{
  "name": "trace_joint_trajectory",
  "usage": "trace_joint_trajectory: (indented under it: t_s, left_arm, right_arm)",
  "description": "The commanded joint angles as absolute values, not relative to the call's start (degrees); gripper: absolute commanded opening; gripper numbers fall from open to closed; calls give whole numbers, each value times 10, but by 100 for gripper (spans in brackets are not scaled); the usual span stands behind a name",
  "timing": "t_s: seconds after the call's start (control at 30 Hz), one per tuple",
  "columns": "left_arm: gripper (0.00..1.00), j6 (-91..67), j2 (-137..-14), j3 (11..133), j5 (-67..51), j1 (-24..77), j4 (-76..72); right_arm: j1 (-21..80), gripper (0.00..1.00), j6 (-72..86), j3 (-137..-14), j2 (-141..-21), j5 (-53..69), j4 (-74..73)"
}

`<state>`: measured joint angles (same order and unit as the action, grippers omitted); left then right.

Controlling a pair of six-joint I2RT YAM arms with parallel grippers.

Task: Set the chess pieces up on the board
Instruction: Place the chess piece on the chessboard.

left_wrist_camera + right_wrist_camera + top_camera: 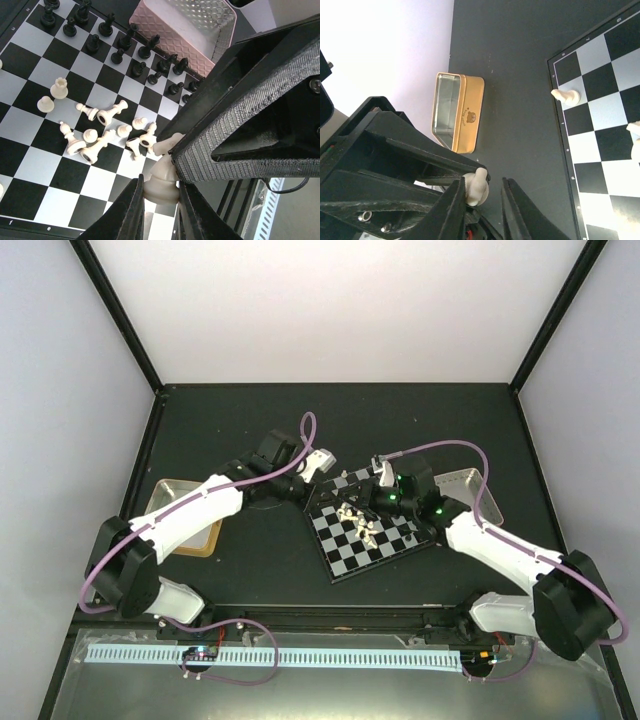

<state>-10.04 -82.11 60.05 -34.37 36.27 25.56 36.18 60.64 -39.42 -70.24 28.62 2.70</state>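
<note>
The middle of the board [30, 165] is blocked by a heap of toppled white chess pieces [105, 131] lying close together, with a standing white rook [60, 89] and pawn [46, 104] just beside it. Two packed rows of black pieces [125, 47] line the edge next to the pink tray [165, 37], whose wall rises just behind them, so there is little room to pass there. The squares between the heap and the lettered edge are bare. Both arms crowd the board's far side, with the left gripper [161, 187] and right gripper [483, 187] near each other. Between the board's rim and the metal tin [465, 115] the bench [510, 60] lies open. One white piece [565, 96] lies at the board's edge there.
</note>
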Motion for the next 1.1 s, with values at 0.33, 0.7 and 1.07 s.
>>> trace_joint_trajectory:
  t_s: [0.33,0.7,1.07]
  left_arm:
    - [11,-89,-796,604,-361,361,256]
    - [11,-94,-793,601,-356,361,252]
    - [47,-113,-722,590,-261,360,267]
  right_arm:
    - [362,15,613,-423,-717,291,35]
    - [364,10,613,-439,-723,295,14]
    - [396,1,499,-436,-663,174,-57]
